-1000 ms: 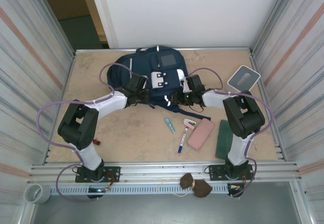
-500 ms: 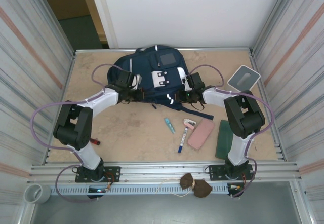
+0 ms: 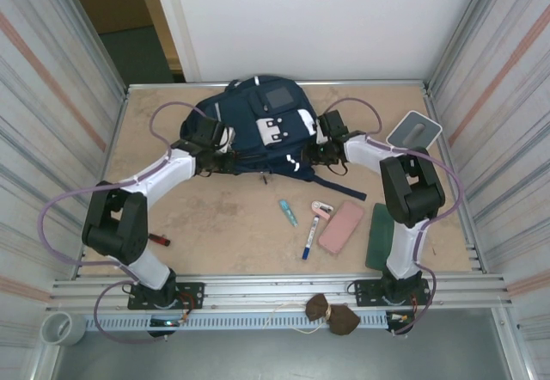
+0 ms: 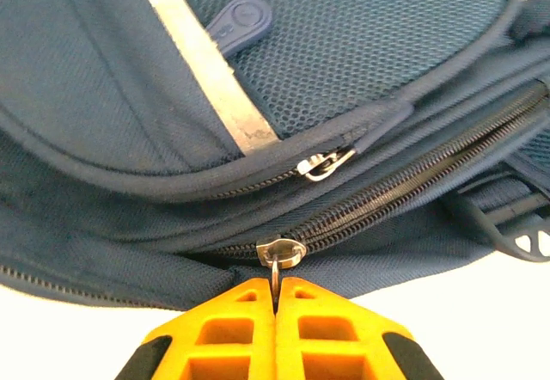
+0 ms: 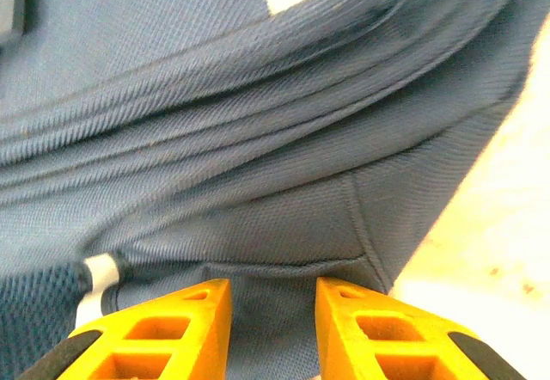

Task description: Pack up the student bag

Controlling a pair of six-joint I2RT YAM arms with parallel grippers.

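Note:
The student bag (image 3: 258, 122), a large navy-blue backpack with a grey square patch and a white buckle patch, lies at the far middle of the table. My left gripper (image 3: 225, 158) is at its left near edge. In the left wrist view this gripper (image 4: 277, 298) is shut on the metal ring of a zipper pull (image 4: 281, 251) on the lower zipper line. My right gripper (image 3: 318, 152) is at the bag's right near edge. Its jaws (image 5: 273, 311) stand a little apart over the bag's navy fabric (image 5: 258, 217), which lies flat between the fingers.
On the table nearer than the bag lie a small teal tube (image 3: 288, 212), a blue-and-white marker (image 3: 307, 238), a pink case (image 3: 341, 225) and a dark green notebook (image 3: 381, 235). A grey-and-white tray (image 3: 413, 131) stands at the far right. Metal walls close both sides.
The bag is about where it was, with both grippers slightly further apart. The left arm has moved a little to the left. The right jaws have parted slightly.

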